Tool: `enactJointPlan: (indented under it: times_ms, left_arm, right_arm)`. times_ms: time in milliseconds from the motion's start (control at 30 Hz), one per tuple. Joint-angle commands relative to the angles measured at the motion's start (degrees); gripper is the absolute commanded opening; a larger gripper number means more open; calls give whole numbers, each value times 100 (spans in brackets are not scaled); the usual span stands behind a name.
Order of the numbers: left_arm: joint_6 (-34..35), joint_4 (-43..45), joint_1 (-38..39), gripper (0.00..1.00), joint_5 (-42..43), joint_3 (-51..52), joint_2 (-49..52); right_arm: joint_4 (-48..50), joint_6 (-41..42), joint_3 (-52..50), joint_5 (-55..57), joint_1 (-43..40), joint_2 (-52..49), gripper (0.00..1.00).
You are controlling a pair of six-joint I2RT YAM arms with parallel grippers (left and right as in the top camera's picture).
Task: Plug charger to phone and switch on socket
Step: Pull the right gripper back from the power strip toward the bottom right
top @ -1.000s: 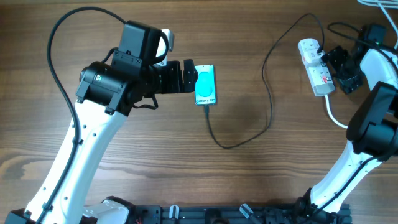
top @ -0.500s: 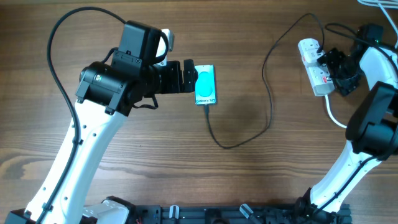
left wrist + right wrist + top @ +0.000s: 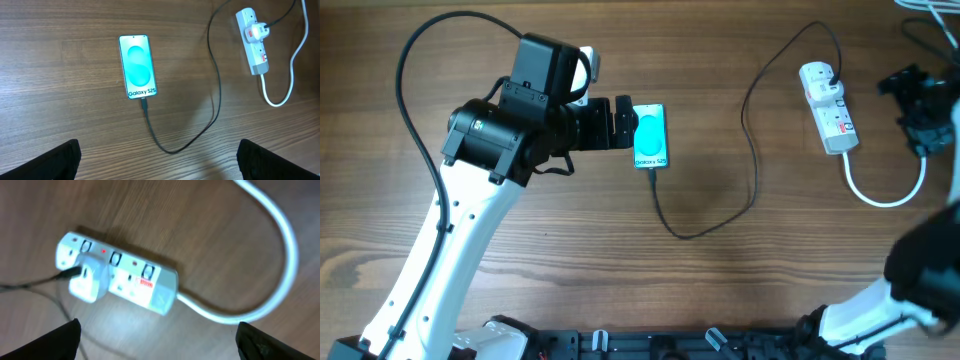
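Observation:
The phone [image 3: 651, 137] lies screen-up left of the table's middle, showing teal and "Galaxy" text; it also shows in the left wrist view [image 3: 137, 66]. The charger [image 3: 752, 150], a thin black cable, runs from the phone's bottom edge [image 3: 144, 103] in a loop to a white plug on the socket [image 3: 828, 108]. The socket lies at the far right, and in the right wrist view [image 3: 117, 275] a small red light shows on it. My left gripper [image 3: 622, 122] hangs open and empty just left of the phone. My right gripper [image 3: 920, 108] is open and empty, right of the socket.
The socket's thick white cord [image 3: 880, 195] curves from its near end out to the right [image 3: 282, 245]. The left arm's black cable [image 3: 415, 90] arcs over the table's left part. The charger loop [image 3: 695, 232] lies on the wood in front of the phone.
My right gripper has pulled away from the socket toward the right edge, leaving the socket uncovered. The left arm, phone and charger have not moved.

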State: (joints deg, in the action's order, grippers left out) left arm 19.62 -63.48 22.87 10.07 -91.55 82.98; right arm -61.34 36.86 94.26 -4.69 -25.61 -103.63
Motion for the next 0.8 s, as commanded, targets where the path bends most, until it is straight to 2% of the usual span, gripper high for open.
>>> enactJointPlan:
  times_ms: [0,267,467,633,767]
  left_arm:
    - [50,-7,-26,100,-57,20,-26]
    - [50,-4,-26,100,-57,20,-26]
    - [50,-4,-26,100,-57,20,-26]
    - [50,-4,-26,100,-57,20,-26]
    - [50,-4,-26,100,-57,20,-26]
  right_arm:
    - [-505,-2,90,-131,52,723,100]
    - [-1537,-763,33,-186,308,2173,100]
    - [-1609,-1276,-807,-212,719,3862,100]
    - [-1611,-1010,-1565,-315,817,5239,100]
    - [-1646,83,-1729,-313,817,5952,100]
